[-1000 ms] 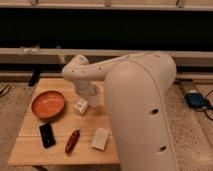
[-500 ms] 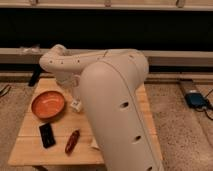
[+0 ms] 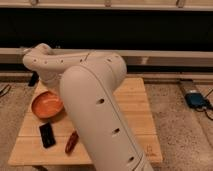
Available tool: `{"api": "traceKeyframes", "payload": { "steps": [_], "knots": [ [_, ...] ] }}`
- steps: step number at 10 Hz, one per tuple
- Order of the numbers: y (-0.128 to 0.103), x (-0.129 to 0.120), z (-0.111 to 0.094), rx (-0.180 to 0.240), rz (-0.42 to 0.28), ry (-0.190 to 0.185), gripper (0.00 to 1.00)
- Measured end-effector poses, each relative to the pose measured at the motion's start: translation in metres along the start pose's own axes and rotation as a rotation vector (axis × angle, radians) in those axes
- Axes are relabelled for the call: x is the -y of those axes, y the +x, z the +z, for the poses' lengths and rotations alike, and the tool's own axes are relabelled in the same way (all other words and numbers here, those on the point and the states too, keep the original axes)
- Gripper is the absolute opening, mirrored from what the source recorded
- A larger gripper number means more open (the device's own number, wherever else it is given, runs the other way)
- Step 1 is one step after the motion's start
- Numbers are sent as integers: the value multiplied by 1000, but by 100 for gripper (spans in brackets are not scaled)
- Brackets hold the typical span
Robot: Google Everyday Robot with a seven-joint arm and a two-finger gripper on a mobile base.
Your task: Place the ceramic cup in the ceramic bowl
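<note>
Hiding the shut hand, one arm (image 3: 95,95) — one ceramic bowl (image 3: 46,104).

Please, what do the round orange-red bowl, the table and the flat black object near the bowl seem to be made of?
The ceramic bowl looks like glazed ceramic: smooth orange-red inside, darker rim. The table looks like pale wood, with plank lines. The flat black object is dark and matte; its material cannot be told. The gripper is hidden behind the robot arm, which looks like smooth off-white plastic.
</note>
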Motion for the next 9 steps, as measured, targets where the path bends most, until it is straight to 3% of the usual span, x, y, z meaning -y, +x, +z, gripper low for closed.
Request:
{"api": "traceKeyframes", "payload": {
  "steps": [1, 3, 7, 9],
  "knots": [
    [-13, -10, 4, 4, -35, -2, 5],
    [-38, -39, 15, 24, -88, -25, 25],
    [-49, -51, 44, 37, -129, -40, 66],
    [-51, -49, 48, 40, -142, -38, 71]
  ]
}}
